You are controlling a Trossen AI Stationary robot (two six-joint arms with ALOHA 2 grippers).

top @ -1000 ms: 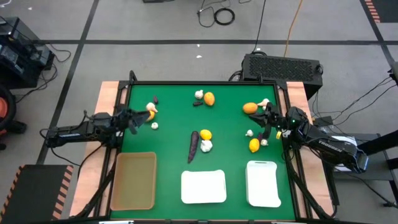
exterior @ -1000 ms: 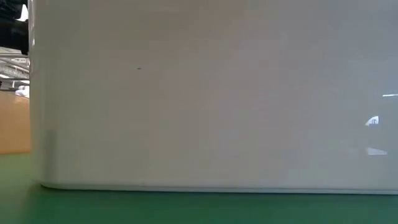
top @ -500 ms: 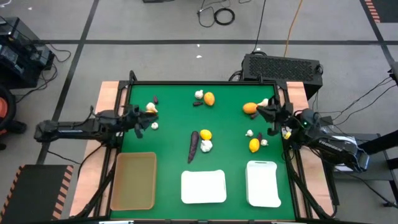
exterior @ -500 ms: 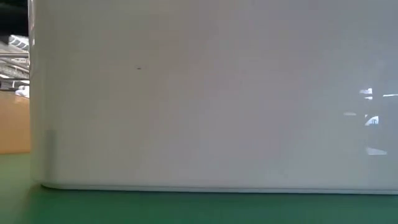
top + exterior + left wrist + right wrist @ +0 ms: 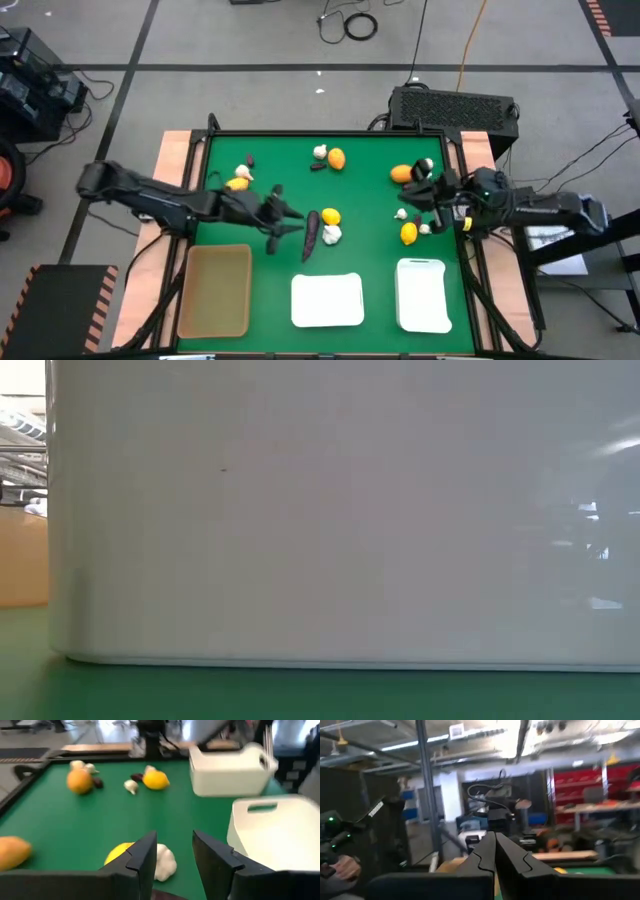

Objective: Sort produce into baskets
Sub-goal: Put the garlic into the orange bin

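Left gripper [image 5: 290, 215], jaws part open and empty, hovers mid-frame beside the purple piece [image 5: 311, 232], yellow fruit [image 5: 331, 216] and whitish bulb [image 5: 332, 234]; these touch, so closing could grab or knock the wrong one. Right gripper [image 5: 410, 196], jaws shut and empty, sits centre-right near orange fruit [image 5: 402, 173]; baskets [image 5: 327, 300] along bottom are empty.

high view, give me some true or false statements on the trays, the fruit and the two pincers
1. All three trays are empty. True: the tan-brown rectangular tray and both white rectangular trays hold nothing.
2. The left pincer is clamped on an orange. False: its fingers are apart, empty, beside the long dark purple piece.
3. The right pincer is shut. True.
4. The tan-brown tray sits between the white ones. False: it is the leftmost.
5. A whitish bulb touches a round yellow fruit. True.
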